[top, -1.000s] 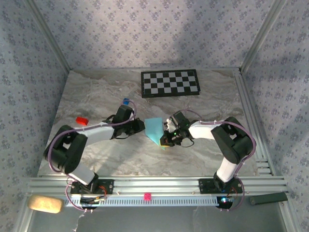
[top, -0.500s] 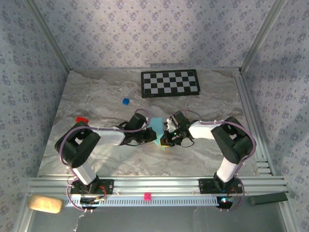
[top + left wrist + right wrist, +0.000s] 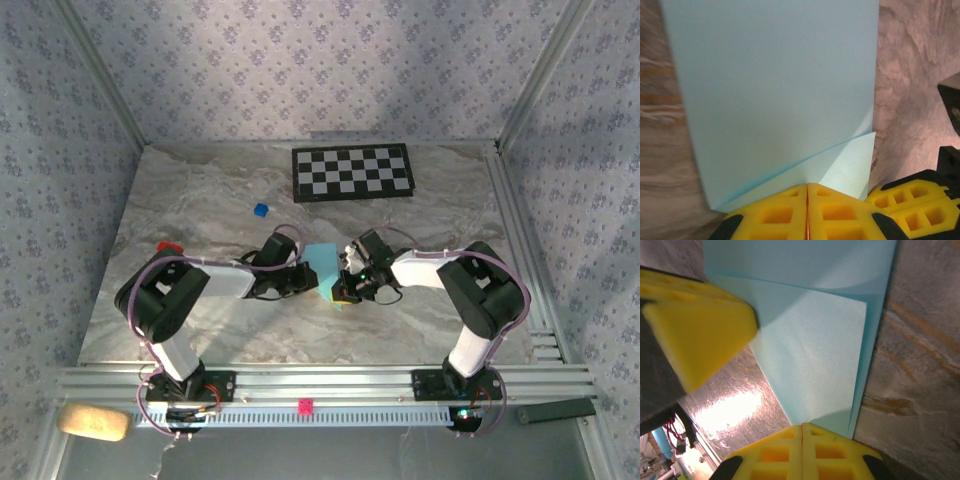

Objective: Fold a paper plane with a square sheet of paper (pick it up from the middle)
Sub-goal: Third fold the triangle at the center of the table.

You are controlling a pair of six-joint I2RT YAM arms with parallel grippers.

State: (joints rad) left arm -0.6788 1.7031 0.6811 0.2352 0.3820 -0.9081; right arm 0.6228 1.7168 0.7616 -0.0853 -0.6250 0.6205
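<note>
Two end effectors meet at a light-blue sheet (image 3: 322,263) near the middle of the marbled tabletop (image 3: 200,190). The left end effector (image 3: 306,282) comes in from the left and the right end effector (image 3: 347,288) from the right. The sheet sits between them, and the two tips are close together at its near corner.

In the left wrist view the left one's yellow fingers (image 3: 775,215) are pressed together with no gap. Their tips touch the sheet's near edge where a diagonal crease runs out. I cannot tell whether any paper is nipped between them. A folded-over flap lies on the sheet to the right of that crease, and the right one's yellow pads (image 3: 912,200) show just beside it.

In the right wrist view the right one's fingers (image 3: 770,455) are likewise together, with their tips at the sheet's edge. Here too I cannot tell whether paper is caught between them. The left one's yellow finger (image 3: 700,335) rests at the sheet's left side, and the flap shows as a paler layer over the sheet.

A checkerboard (image 3: 352,172) lies at the far side, well apart from the sheet. A small blue cube (image 3: 261,210) sits between the checkerboard and the left arm. A red block (image 3: 168,247) lies near that arm's elbow.
</note>
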